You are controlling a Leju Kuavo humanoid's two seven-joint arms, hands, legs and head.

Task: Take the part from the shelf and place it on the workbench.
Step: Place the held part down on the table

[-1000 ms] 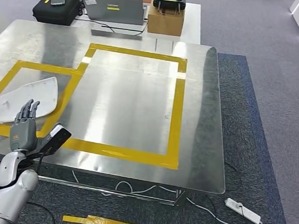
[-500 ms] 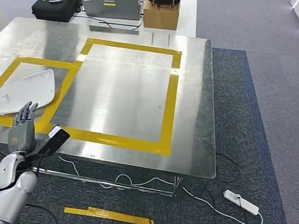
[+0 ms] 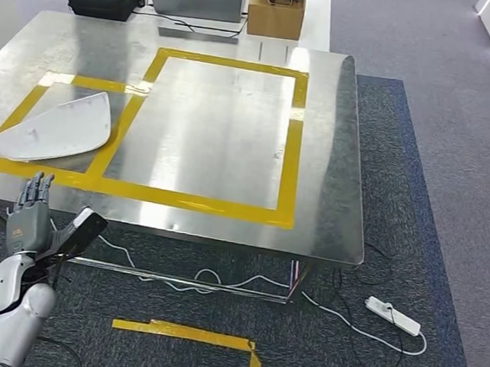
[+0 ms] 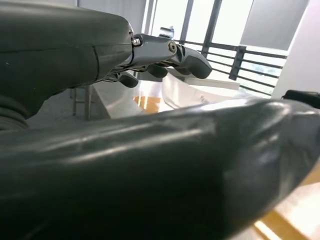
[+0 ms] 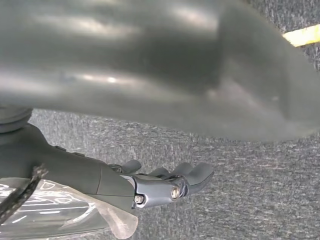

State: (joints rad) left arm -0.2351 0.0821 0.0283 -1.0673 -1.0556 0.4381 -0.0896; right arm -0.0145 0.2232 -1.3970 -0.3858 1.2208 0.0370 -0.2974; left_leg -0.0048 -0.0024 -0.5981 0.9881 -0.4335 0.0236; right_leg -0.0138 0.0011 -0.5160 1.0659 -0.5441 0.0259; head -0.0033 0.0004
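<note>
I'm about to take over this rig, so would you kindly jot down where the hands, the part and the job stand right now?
Left hand: open, holding nothing, fingers extended, hovering just in front of the workbench's near edge.
Right hand: fingers extended over the carpet; nothing visibly held.
White part: lying flat on the workbench, inside the smaller yellow-taped outline at the left.
Done: the part is on the bench and released.
Left: apparently nothing beyond drawing the left arm clear; check placement inside the tape.

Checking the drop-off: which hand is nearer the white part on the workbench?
Left. The left hand hovers open just off the workbench edge below the white part; the right hand hangs over the carpet.
</note>
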